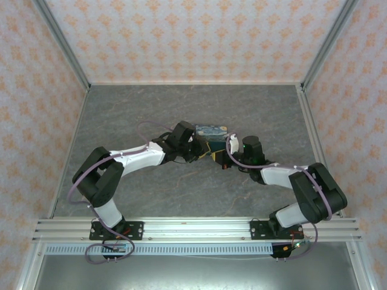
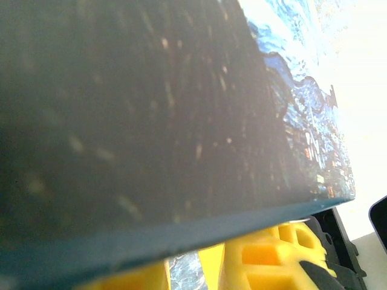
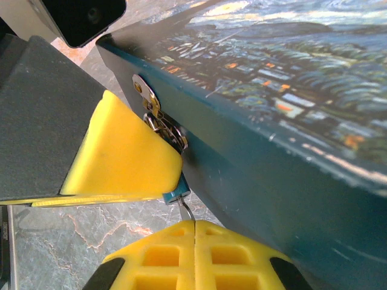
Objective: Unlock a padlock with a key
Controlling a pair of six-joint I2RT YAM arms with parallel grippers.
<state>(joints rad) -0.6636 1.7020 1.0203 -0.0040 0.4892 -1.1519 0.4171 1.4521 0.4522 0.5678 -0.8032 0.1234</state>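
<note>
Right wrist view: tiny teal padlock hanging off the metal hasp on the side wall of the blue painted box, mostly hidden behind a yellow pad of the left end effector. Thin metal key upright beneath, tip at the padlock's underside, shank pinched between the closed fingers of the right end effector. Left pad pressed against lock and hasp; true grip or mere contact, cannot tell. Box lid down, contents hidden. Grey marbled tabletop below.

Left wrist view: dark box wall close overhead, painted face at the right, two yellow fingers just under its lower edge.

Top external view: box about mid-tabletop, slightly toward the far edge, away from every corner. Left end effector at the box's near left corner, right end effector just beside it at the box's near edge.
</note>
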